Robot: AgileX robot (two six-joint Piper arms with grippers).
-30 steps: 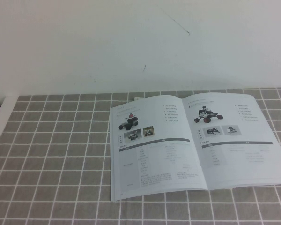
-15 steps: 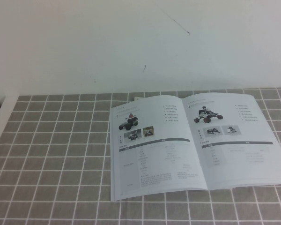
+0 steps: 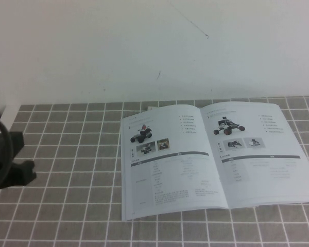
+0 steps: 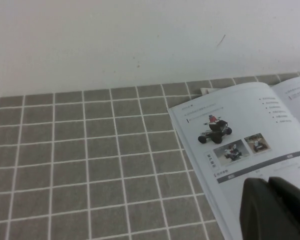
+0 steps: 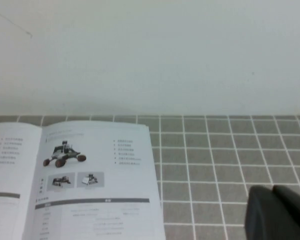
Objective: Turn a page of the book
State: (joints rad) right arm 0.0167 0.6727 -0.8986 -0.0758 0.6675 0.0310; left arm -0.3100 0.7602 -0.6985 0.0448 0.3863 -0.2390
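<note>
My left gripper [image 3: 26, 172] sits at the left edge of the high view, a dark arm mass over the grey tiled tablecloth [image 3: 67, 154], well apart from the book [image 3: 211, 159]. In my left wrist view the gripper [image 4: 277, 207] shows as a dark block at the lower right of the frame, over the book's [image 4: 240, 145] lower corner; can't tell whether those fingers are open or closed. My right gripper [image 5: 280, 212] shows only in the right wrist view, dark block at lower right of the frame over bare tiles, fingers closed and holding nothing, apart from the book [image 5: 65, 185]. The book lies open and flat, right of centre in the high view, reaching the right edge of the frame. The page [image 3: 257, 159] with the dark four-wheeled rover [image 3: 228, 126] above two small greyish photos and a grey-banded table is the right-hand sheet, lying flat. In the right wrist view the same page [image 5: 97, 185] fills the lower left, rover [image 5: 64, 154] near its top. The left-hand sheet [image 3: 167, 164] carries a smaller rover [image 3: 141, 135] and a brownish photo [image 3: 162, 144]; the left wrist view shows that sheet [image 4: 230, 145] at right of frame. A white wall [image 3: 144, 46] stands behind the table.
</note>
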